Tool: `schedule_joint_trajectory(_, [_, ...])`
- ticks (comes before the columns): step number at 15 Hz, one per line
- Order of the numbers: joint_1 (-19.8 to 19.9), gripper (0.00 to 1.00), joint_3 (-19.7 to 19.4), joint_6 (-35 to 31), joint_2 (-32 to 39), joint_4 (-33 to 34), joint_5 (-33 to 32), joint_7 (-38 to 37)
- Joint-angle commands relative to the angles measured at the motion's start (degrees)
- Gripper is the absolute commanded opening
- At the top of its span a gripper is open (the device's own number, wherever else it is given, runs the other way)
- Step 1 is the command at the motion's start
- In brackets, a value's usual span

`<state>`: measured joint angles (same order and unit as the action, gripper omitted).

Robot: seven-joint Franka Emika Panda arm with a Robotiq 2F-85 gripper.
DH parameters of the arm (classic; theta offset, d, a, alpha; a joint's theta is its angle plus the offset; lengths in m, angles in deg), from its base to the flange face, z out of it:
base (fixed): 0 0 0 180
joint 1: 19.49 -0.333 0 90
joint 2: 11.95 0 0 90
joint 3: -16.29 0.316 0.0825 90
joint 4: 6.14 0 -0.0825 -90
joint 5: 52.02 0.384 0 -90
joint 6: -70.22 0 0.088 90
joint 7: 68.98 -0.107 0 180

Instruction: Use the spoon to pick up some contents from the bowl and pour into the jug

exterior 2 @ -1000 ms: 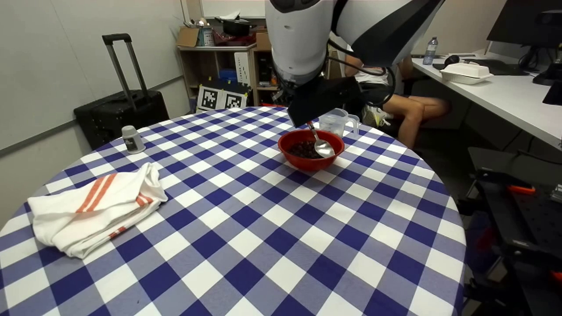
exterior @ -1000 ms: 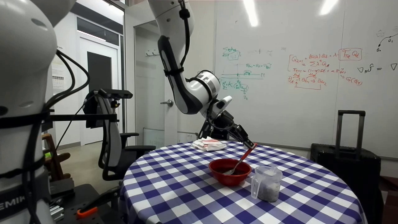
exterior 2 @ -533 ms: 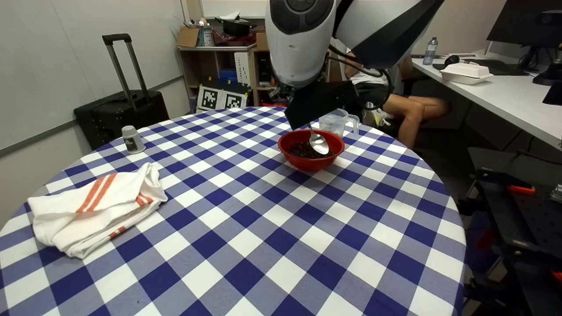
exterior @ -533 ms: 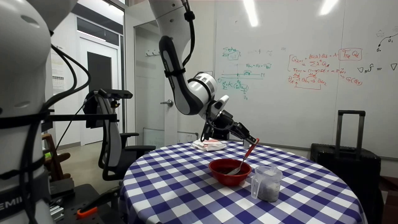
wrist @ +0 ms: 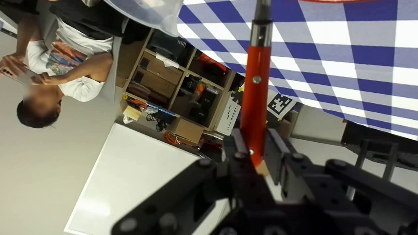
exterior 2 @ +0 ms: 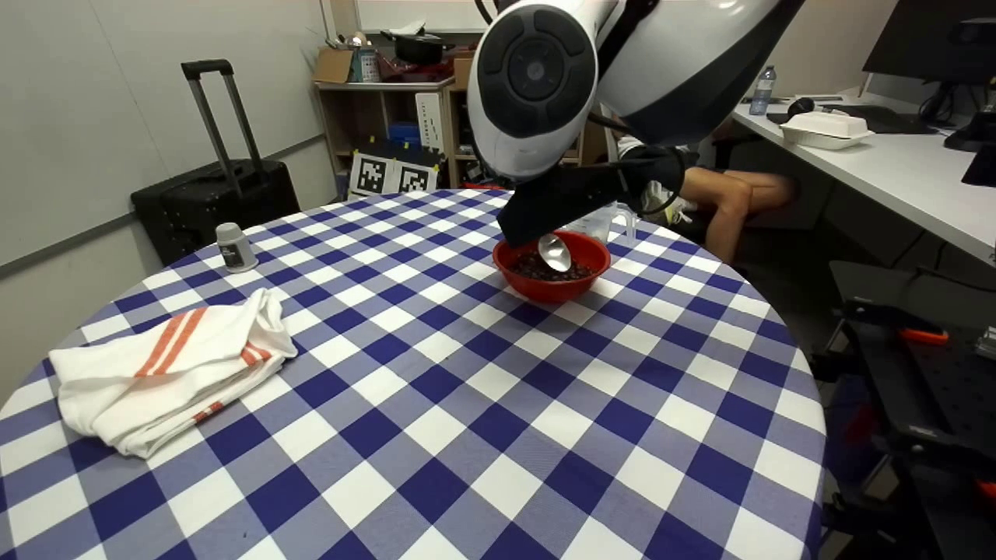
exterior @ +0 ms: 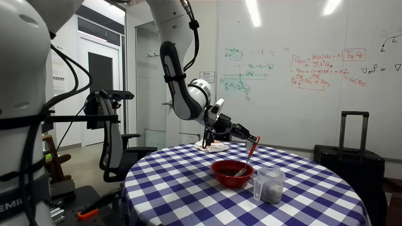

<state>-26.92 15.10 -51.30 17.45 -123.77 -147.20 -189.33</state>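
The spoon has a red handle (exterior: 252, 149) and a silver head (exterior 2: 554, 253). My gripper (exterior: 256, 140) is shut on the top of the handle, which also shows between the fingers (wrist: 254, 140) in the wrist view (wrist: 256, 94). The spoon leans steeply, with its head inside the red bowl (exterior: 232, 182) at or just above the dark contents. I cannot tell whether the head holds any. The bowl also shows in an exterior view (exterior 2: 548, 292). The clear jug (exterior: 273, 185) stands beside the bowl with pale contents; the arm partly hides it in an exterior view (exterior 2: 599, 225).
A folded white towel with orange stripes (exterior 2: 171, 365) and a small grey cup (exterior 2: 236, 247) stand on the checked round table (exterior 2: 467, 435). A black suitcase (exterior: 348, 169) stands beyond the table edge. A person sits behind the table (exterior 2: 716, 194).
The spoon has become steeper. Its head has moved across the bowl, to the left and slightly up in an exterior view. My gripper has risen slightly and the wrist has tilted. Bowl and jug have not moved.
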Motion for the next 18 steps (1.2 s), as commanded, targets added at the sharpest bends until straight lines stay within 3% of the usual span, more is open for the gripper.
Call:
schedule_joint_trajectory(1, [0.84,0.05,2.24,3.81,2.56,1.88,-3.58,-2.78])
schedule_joint_trajectory(7, [1.47,0.05,3.98,5.37,4.70,3.59,-4.56,-2.51])
schedule_joint_trajectory(18, [7.38,0.05,5.14,-3.13,6.52,5.94,6.53,4.08])
